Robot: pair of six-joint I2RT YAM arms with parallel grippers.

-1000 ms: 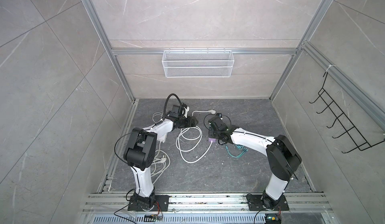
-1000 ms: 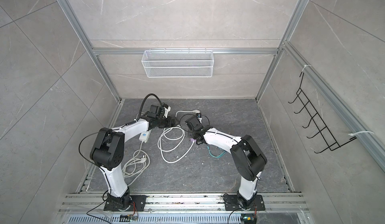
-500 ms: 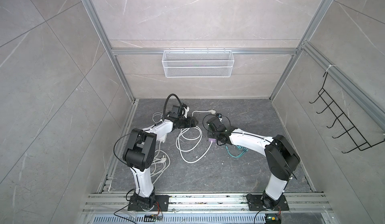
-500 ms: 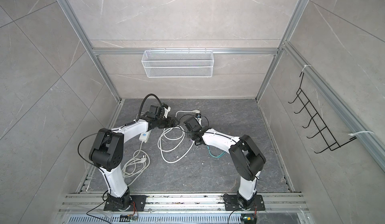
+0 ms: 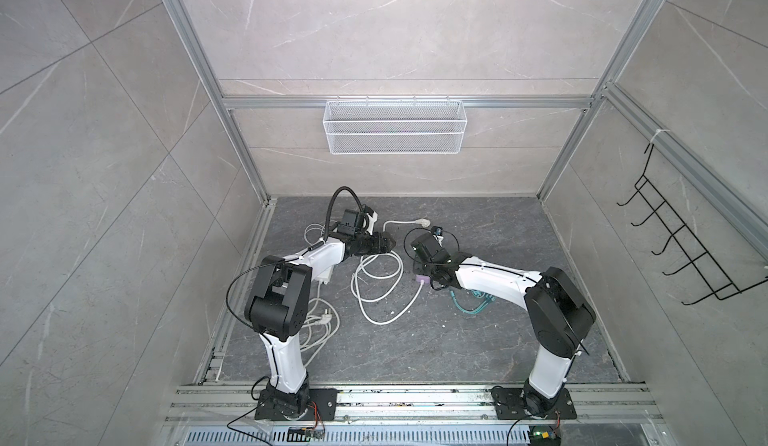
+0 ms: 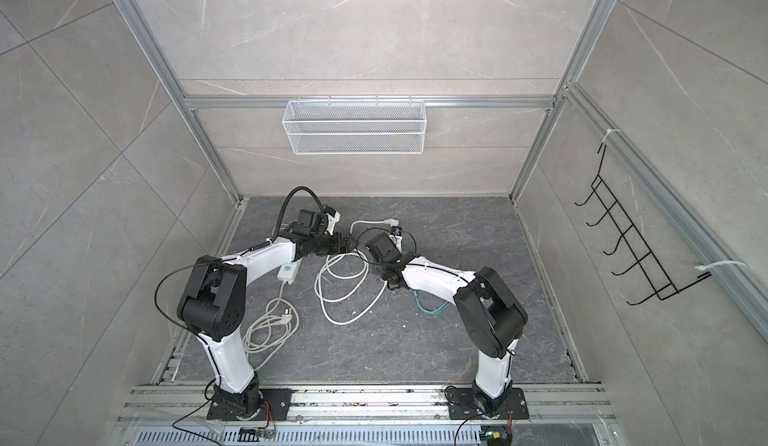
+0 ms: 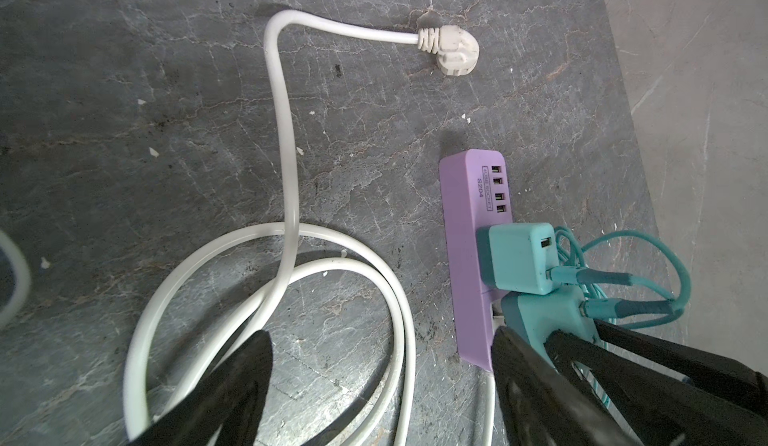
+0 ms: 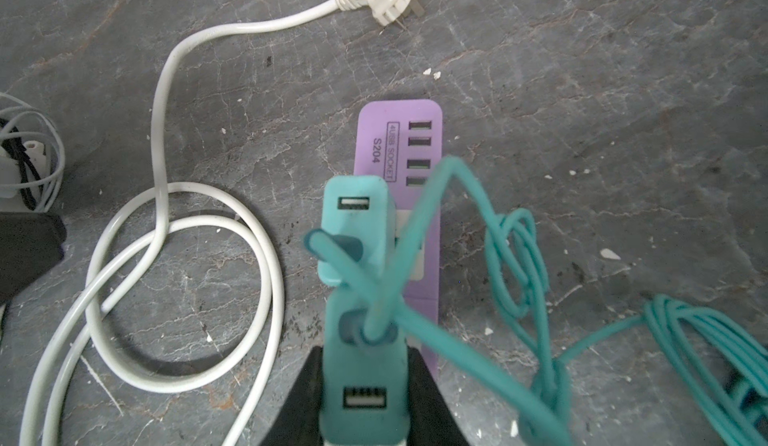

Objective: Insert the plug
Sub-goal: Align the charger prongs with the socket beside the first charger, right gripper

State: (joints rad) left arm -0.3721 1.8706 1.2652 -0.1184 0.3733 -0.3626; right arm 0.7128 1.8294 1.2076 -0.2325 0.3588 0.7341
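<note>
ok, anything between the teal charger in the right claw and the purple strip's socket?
Nothing visible. The right claw holds the teal USB charger at the purple power strip, beside a second teal charger seated there. The teal cable loops above it; directly underneath is hidden.

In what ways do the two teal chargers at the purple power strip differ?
The held charger is clamped by the right gripper; the free charger stands untouched. The free charger sits beside the USB ports of the purple strip; the held charger is farther from them. Whether the held charger is fully seated, I cannot tell. Both are teal, each with one teal cable plugged in.
</note>
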